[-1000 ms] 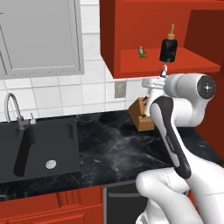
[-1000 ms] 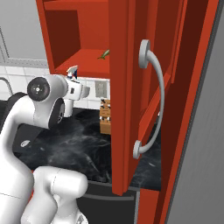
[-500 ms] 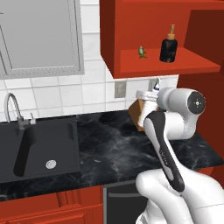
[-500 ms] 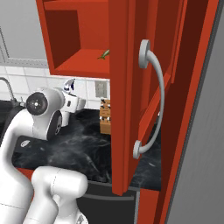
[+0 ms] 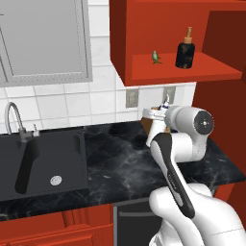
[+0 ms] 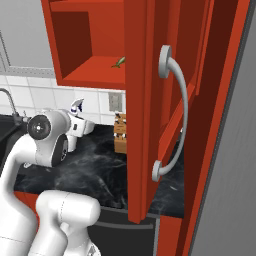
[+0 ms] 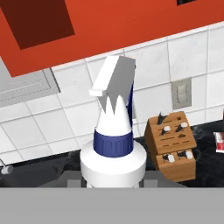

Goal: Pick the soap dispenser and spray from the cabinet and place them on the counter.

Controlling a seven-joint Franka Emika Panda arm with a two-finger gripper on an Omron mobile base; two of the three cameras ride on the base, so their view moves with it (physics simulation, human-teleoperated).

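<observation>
The spray, a white bottle with a blue collar and white nozzle head, stands upright in my gripper, which is shut on its body. Its nozzle pokes up above the hand, low over the black counter and just in front of the knife block. I cannot tell whether its base touches the counter. The right base view has the spray and the gripper left of the block. The dark soap dispenser with its tan pump stands on the shelf of the open red cabinet, above my hand.
A wooden knife block sits against the tiled wall beside a wall outlet. A small green object lies on the cabinet shelf. The black sink and faucet are at left. The open cabinet door with its silver handle hangs at right.
The arm has come down from shelf height to just above the counter, carrying the spray with it. The soap dispenser has stayed on the shelf.
</observation>
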